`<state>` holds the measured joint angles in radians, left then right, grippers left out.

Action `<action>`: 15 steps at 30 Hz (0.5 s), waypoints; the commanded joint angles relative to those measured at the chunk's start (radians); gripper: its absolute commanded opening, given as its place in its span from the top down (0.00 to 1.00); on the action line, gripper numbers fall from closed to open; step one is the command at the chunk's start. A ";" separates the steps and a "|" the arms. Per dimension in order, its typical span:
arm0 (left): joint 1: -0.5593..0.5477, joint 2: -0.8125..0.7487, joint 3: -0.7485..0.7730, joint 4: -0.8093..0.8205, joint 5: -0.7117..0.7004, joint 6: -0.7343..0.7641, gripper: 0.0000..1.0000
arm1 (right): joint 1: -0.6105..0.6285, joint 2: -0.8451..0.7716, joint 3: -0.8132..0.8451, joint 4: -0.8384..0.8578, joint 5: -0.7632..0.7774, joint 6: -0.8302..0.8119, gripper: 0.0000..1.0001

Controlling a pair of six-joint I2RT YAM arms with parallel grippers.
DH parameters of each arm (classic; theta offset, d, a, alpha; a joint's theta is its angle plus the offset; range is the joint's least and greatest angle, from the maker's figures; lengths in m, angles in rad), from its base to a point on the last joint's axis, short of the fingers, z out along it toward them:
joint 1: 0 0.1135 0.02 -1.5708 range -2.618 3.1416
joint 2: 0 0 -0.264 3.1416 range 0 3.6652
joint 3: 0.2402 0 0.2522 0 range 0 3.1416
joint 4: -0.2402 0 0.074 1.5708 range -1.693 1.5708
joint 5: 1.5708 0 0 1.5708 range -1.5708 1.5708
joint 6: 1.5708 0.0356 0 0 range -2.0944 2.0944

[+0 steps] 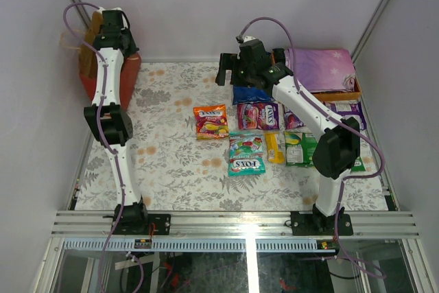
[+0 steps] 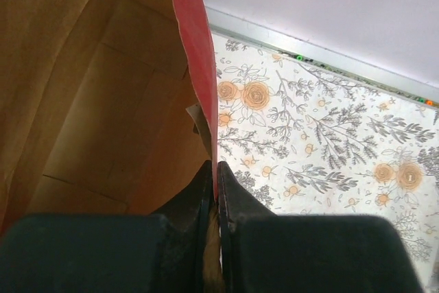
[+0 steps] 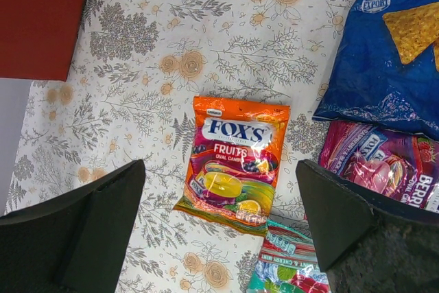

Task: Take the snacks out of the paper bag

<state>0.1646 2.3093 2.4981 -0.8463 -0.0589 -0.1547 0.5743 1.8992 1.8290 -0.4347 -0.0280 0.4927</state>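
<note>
The red paper bag (image 1: 129,73) stands at the table's far left, its brown inside (image 2: 89,101) facing the left wrist camera. My left gripper (image 2: 216,169) is shut on the bag's red rim (image 2: 199,46), and in the top view this left gripper (image 1: 106,29) sits over the bag's mouth. No snack shows inside the bag. My right gripper (image 1: 230,73) hangs open above the table, and in its wrist view the right gripper (image 3: 219,166) has an orange Fox's pack (image 3: 233,162) lying on the cloth below, untouched. The blue Doritos bag (image 3: 384,53) lies to that pack's right.
More packets lie mid-table: a pink Fox's pack (image 1: 259,116), a teal one (image 1: 245,152), a yellow one (image 1: 274,147), a green one (image 1: 298,147) and a purple one (image 1: 346,111). An orange tray (image 1: 343,94) with a folded purple cloth (image 1: 319,66) stands at the back right.
</note>
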 commanded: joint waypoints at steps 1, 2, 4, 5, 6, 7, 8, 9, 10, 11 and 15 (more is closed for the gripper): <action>0.010 -0.061 0.064 0.004 0.029 -0.038 1.00 | -0.004 -0.024 0.004 0.033 -0.002 -0.022 0.01; 0.010 -0.062 0.070 0.001 0.034 -0.043 1.00 | -0.004 -0.024 0.003 0.033 0.000 -0.023 0.00; 0.010 -0.070 0.071 -0.001 0.048 -0.050 1.00 | -0.004 -0.022 0.005 0.032 0.003 -0.025 0.01; 0.010 -0.075 0.071 0.000 0.048 -0.053 1.00 | -0.004 -0.022 0.007 0.031 0.004 -0.026 0.00; 0.011 -0.076 0.071 0.001 0.045 -0.054 1.00 | -0.004 -0.022 0.006 0.030 0.006 -0.028 0.01; 0.011 -0.076 0.071 0.003 0.041 -0.053 1.00 | -0.004 -0.023 0.008 0.030 0.006 -0.030 0.01; 0.010 -0.074 0.071 0.002 0.038 -0.051 1.00 | -0.004 -0.022 0.009 0.030 0.008 -0.030 0.01; 0.010 -0.071 0.072 0.000 0.033 -0.048 1.00 | -0.004 -0.022 0.009 0.031 0.008 -0.030 0.00; 0.011 -0.064 0.071 -0.004 0.028 -0.045 1.00 | -0.004 -0.022 0.008 0.031 0.007 -0.030 0.01; 0.011 -0.057 0.071 -0.009 0.023 -0.040 1.00 | -0.004 -0.021 0.008 0.031 0.006 -0.029 0.00; 0.010 -0.027 0.065 -0.033 0.011 -0.015 1.00 | -0.004 -0.016 0.011 0.030 0.005 -0.030 0.00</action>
<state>0.1665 2.2715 2.5401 -0.8558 -0.0338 -0.1886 0.5743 1.8992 1.8290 -0.4343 -0.0273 0.4808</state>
